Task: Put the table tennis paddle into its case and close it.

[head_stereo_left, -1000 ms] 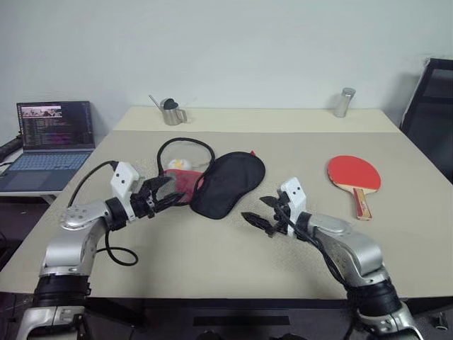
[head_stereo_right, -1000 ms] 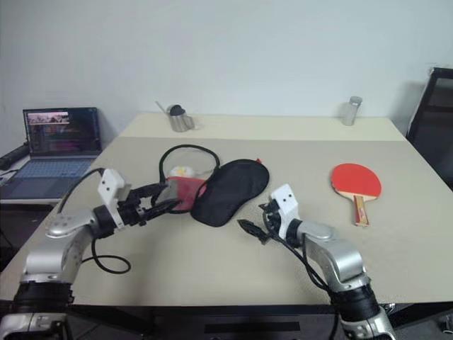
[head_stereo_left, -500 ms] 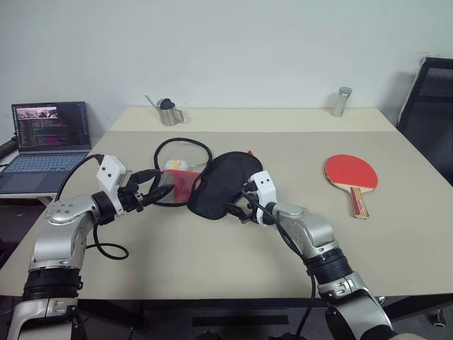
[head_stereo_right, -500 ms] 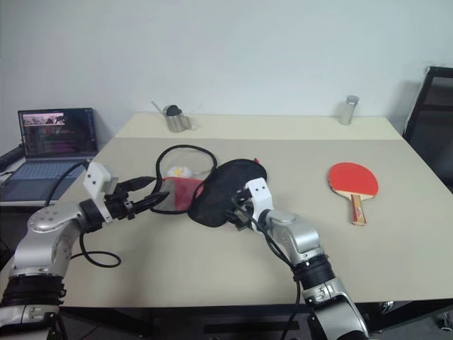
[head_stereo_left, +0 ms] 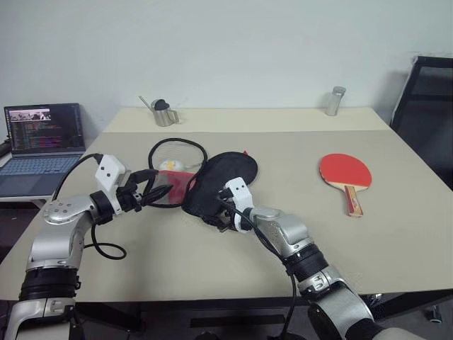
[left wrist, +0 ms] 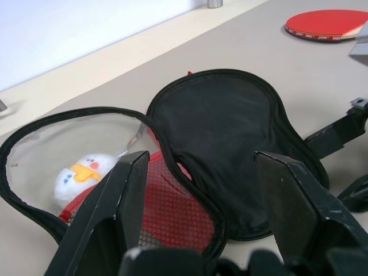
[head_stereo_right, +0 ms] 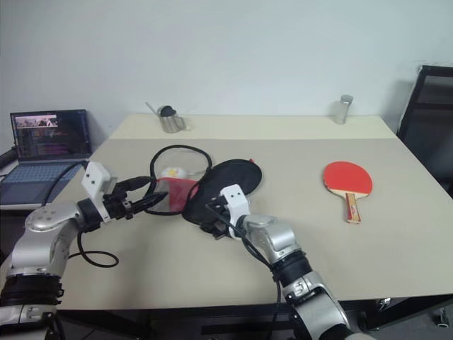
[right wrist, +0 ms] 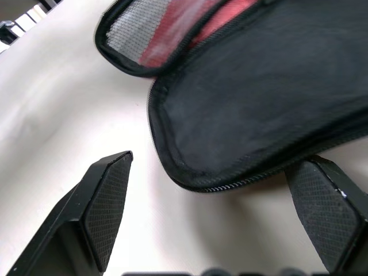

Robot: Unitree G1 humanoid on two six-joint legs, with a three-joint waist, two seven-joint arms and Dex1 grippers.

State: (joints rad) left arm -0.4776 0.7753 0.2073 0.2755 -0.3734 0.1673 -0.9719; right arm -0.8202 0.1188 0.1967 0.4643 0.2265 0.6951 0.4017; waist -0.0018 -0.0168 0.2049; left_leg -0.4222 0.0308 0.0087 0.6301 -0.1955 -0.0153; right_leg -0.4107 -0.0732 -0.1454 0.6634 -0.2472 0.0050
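The right claw (head_stereo_right: 212, 219), spread wide and gripping nothing, sits at the near tip of the unzipped case (head_stereo_right: 225, 185), whose long axis runs toward one o'clock, while the left claw (head_stereo_right: 145, 202), also released, faces its red-lined half and the table tennis paddle (head_stereo_right: 347, 180) lies well apart at three o'clock on the tabletop (head_stereo_right: 396, 241).

Beige table (head_stereo_left: 283, 241). Black case (head_stereo_left: 219, 184) lies open mid-table, red mesh lining showing. Table tennis paddle (head_stereo_left: 345, 173) flat, well apart to right. Far edge: metal cup (head_stereo_left: 163, 113) left, metal canister (head_stereo_left: 333, 101) right.
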